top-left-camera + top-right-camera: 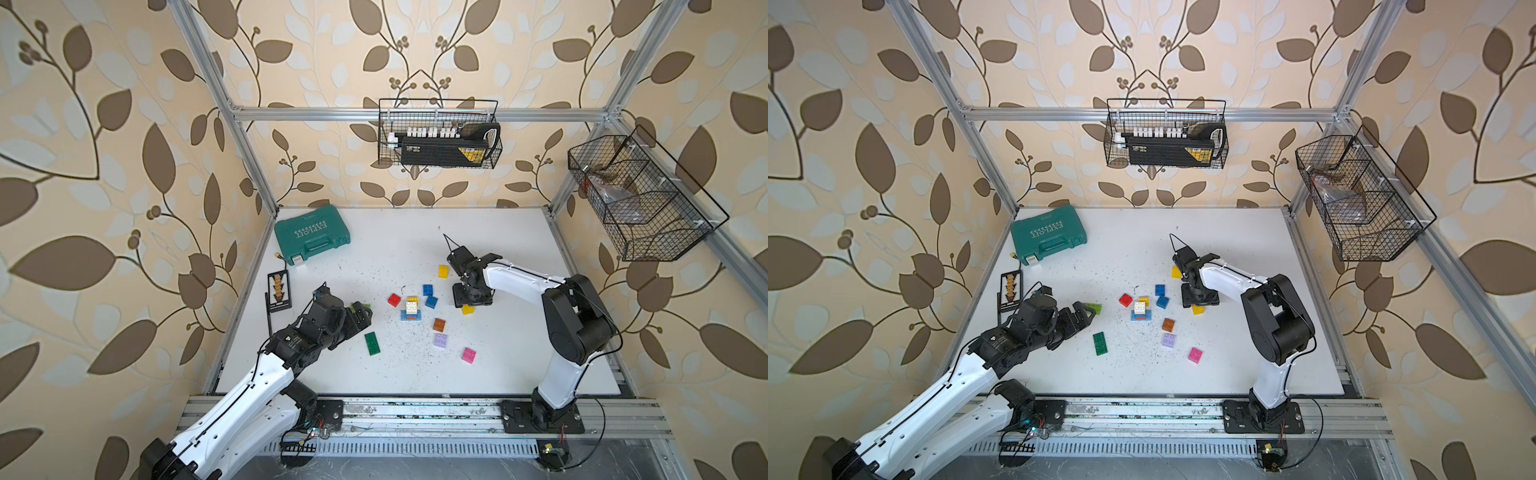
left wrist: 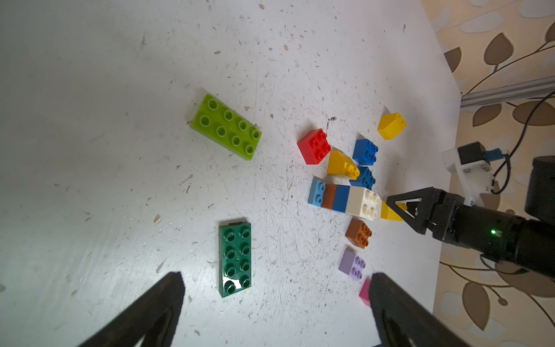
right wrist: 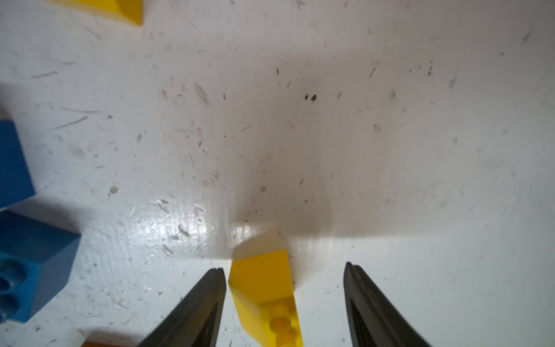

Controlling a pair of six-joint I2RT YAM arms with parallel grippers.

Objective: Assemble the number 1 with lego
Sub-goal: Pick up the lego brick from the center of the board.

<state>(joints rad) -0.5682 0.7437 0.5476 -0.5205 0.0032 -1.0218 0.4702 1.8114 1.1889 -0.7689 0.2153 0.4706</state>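
Lego bricks lie scattered mid-table. A stack (image 1: 411,309) of light blue, brown, blue and white bricks stands among them. My right gripper (image 3: 283,268) is open and points down, its fingers on either side of a yellow sloped brick (image 3: 264,288) on the table. One finger is close to the brick and the other stands clear of it. My left gripper (image 2: 276,276) is open wide and empty, hovering near a dark green plate (image 2: 235,258). A lime plate (image 2: 226,129) lies beyond it. Red (image 1: 394,299), blue (image 1: 427,289), brown (image 1: 439,324), lilac (image 1: 441,340) and pink (image 1: 468,355) bricks lie loose.
A teal tool case (image 1: 311,235) sits at the back left of the white table (image 1: 519,249). A small black rack (image 1: 278,291) lies by the table's left edge. Another yellow brick (image 1: 444,272) lies behind the right gripper. Wire baskets (image 1: 438,133) hang on the walls.
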